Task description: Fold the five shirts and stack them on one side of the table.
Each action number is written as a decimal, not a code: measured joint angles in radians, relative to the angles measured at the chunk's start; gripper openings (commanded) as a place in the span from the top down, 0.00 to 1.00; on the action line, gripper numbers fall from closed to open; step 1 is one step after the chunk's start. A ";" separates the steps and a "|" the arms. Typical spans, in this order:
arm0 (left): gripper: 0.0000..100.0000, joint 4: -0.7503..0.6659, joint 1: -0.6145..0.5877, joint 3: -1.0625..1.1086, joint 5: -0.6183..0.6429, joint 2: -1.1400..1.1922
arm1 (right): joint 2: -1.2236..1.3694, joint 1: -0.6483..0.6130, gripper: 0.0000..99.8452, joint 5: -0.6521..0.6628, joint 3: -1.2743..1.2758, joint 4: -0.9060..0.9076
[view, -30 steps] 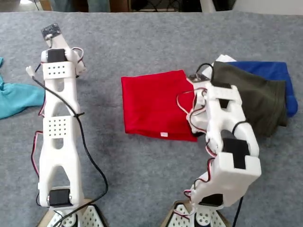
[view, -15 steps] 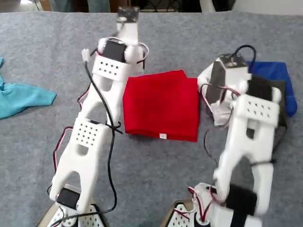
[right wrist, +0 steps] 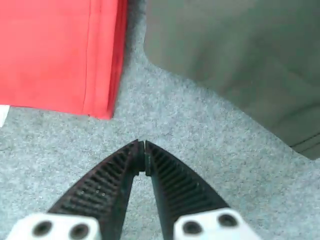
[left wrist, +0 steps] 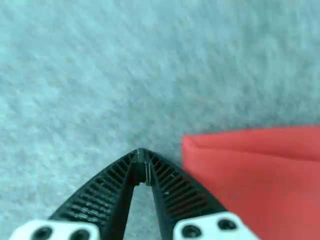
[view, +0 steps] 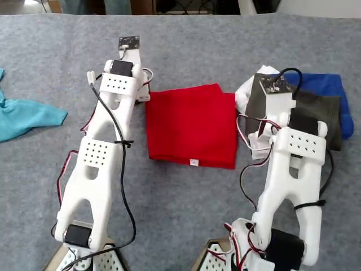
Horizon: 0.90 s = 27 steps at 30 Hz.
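Note:
A folded red shirt (view: 192, 127) lies at the table's middle. To its right is a stack: an olive shirt (view: 316, 121) on top, a blue shirt (view: 324, 84) and a bit of white shirt (view: 243, 90) under it. A teal shirt (view: 25, 116) lies crumpled at the left edge. My left gripper (left wrist: 141, 152) is shut and empty over bare table, just beside a corner of the red shirt (left wrist: 255, 170). My right gripper (right wrist: 141, 145) is shut and empty too. It is over the strip of table between the red shirt (right wrist: 55, 50) and the olive shirt (right wrist: 235, 55).
The grey felt table (view: 186, 51) is bare along the far side and in front of the red shirt. The left arm (view: 96, 158) slants across the left half. The right arm (view: 293, 169) stands over the stack's near edge.
The left arm has swung from the far left over to the red shirt's far left corner. The right arm has lifted off the red shirt's right edge and shifted towards the olive shirt.

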 measured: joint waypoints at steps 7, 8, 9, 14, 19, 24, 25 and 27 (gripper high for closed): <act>0.97 0.080 -0.021 -0.040 -0.006 -0.031 | 0.000 0.000 0.98 0.000 0.000 0.000; 0.97 0.114 -0.023 -0.069 -0.005 -0.044 | 0.000 0.000 0.98 0.000 0.000 0.000; 0.97 0.141 -0.023 -0.106 -0.005 -0.064 | 0.000 0.000 0.98 0.000 0.000 0.000; 0.97 0.186 0.066 -0.187 -0.005 -0.117 | 0.000 0.000 0.98 0.000 0.000 0.021; 0.97 0.112 0.123 -0.133 -0.011 -0.041 | 0.000 0.003 0.98 0.000 -0.028 0.087; 0.97 0.026 0.109 -0.095 -0.006 0.051 | 0.000 0.005 0.98 0.000 -0.044 0.110; 0.97 0.025 0.106 -0.104 -0.006 0.054 | 0.000 0.005 0.98 0.000 -0.044 0.110; 0.97 0.025 0.100 -0.120 -0.006 0.061 | 0.000 0.005 0.98 0.000 -0.044 0.110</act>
